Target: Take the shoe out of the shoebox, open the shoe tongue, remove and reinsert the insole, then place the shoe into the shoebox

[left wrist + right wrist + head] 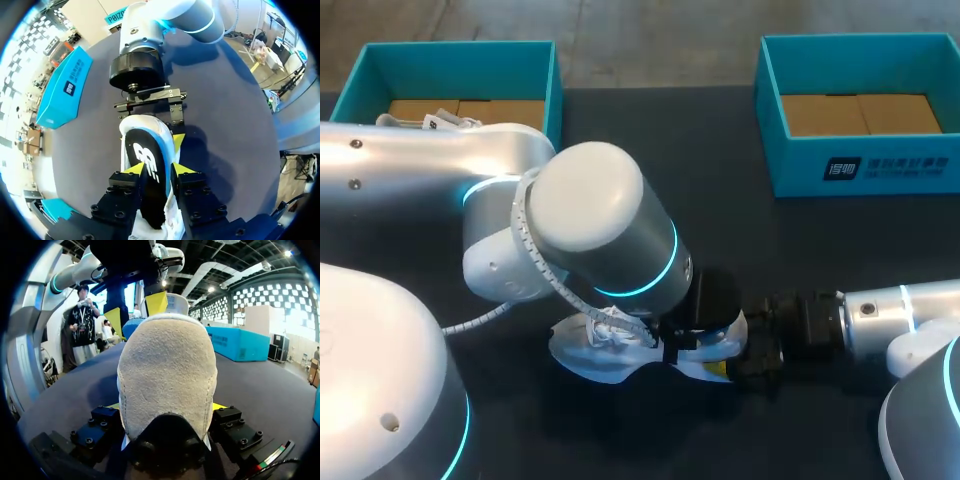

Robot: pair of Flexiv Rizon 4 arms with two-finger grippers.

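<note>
A white shoe (605,350) with blue trim lies on the dark table, mostly hidden under my left arm in the head view. My right gripper (748,362) holds its heel end. In the right wrist view the pale suede heel (167,370) fills the gap between that gripper's (167,407) fingers, which touch it on both sides. In the left wrist view my left gripper (157,169) reaches down into the shoe's (150,127) opening, and its yellow tips pinch the black insole (148,165) with a white logo. The right gripper's fingers (178,142) show just beyond.
Two teal shoeboxes stand at the back: one at the left (460,60) with something white inside behind my left arm, one at the right (860,165) with only its cardboard floor showing. The right box (67,87) also shows in the left wrist view.
</note>
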